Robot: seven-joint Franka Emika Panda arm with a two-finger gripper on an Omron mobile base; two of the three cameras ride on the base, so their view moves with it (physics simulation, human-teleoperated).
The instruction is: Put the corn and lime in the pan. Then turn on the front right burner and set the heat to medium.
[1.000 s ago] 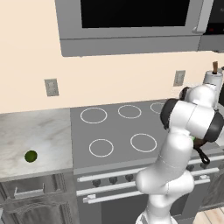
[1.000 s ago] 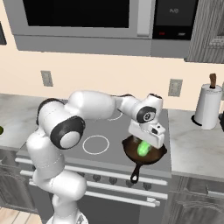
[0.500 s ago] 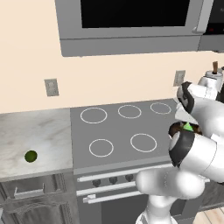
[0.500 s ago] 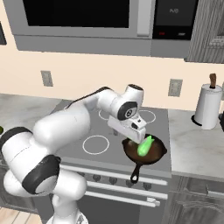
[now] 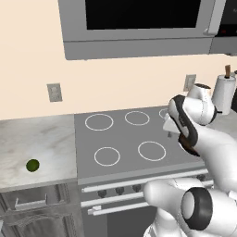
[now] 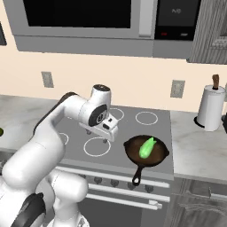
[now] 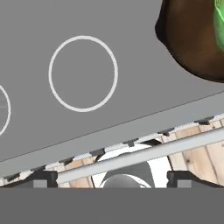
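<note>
The corn [image 6: 146,147] lies inside the dark pan [image 6: 135,153], which sits on the front right burner with its handle pointing toward the stove's front edge. In the hand view a part of the pan [image 7: 188,41] and a tip of the corn [image 7: 220,13] show at the upper right. The lime [image 5: 32,165] rests on the marble counter left of the stove. My gripper [image 6: 108,134] hangs open and empty over the stove's middle, left of the pan and apart from it. The same gripper [image 5: 169,132] is over the stove's middle part, and its fingertips [image 7: 43,179] stand wide apart.
A row of knobs [image 5: 121,190] runs along the stove's front panel. A paper towel roll [image 6: 209,108] stands on the right counter. The microwave [image 6: 84,22] hangs above the stove. A bare front burner ring [image 7: 83,73] lies below the hand.
The arm has swung left, away from the pan, with the gripper open. The corn stays lying in the pan. The lime has not moved.
</note>
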